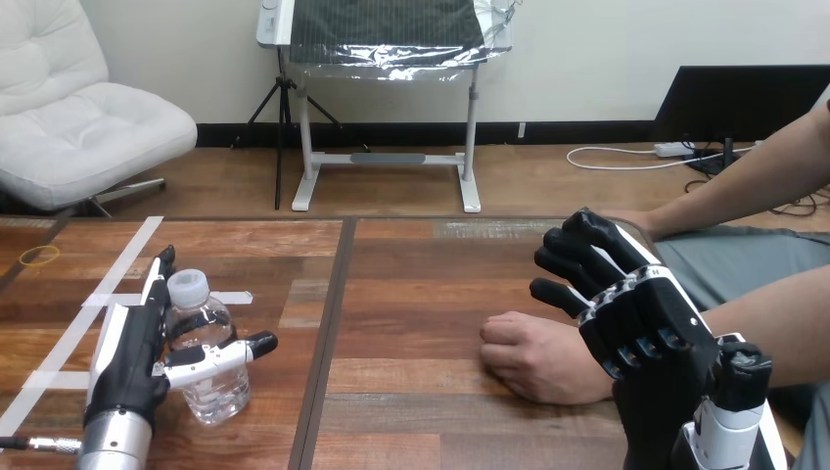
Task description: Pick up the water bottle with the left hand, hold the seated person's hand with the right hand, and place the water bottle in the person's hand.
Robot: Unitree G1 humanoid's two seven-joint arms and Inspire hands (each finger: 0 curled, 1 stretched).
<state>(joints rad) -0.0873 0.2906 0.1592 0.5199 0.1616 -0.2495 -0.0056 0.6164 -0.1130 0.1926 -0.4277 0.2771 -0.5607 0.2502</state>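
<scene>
A clear water bottle [207, 364] with a white cap stands upright on the table's left part. My left hand [127, 345] is right beside it on its left, fingers straight along its left side and the thumb [220, 354] reaching across its front; the hand is open. The person's hand [536, 356] rests on the table at the right of centre, loosely closed, knuckles towards me. My right hand [641, 318] hovers just right of it and a little above, fingers relaxed and pointing up-left, holding nothing.
White tape strips [125, 262] mark the table's left part, with a yellow rubber band [39, 256] at the far left. A dark seam [328, 333] runs down the table's middle. The person's forearm [768, 308] comes in from the right, and the person's other arm [744, 181] reaches in at the far right edge.
</scene>
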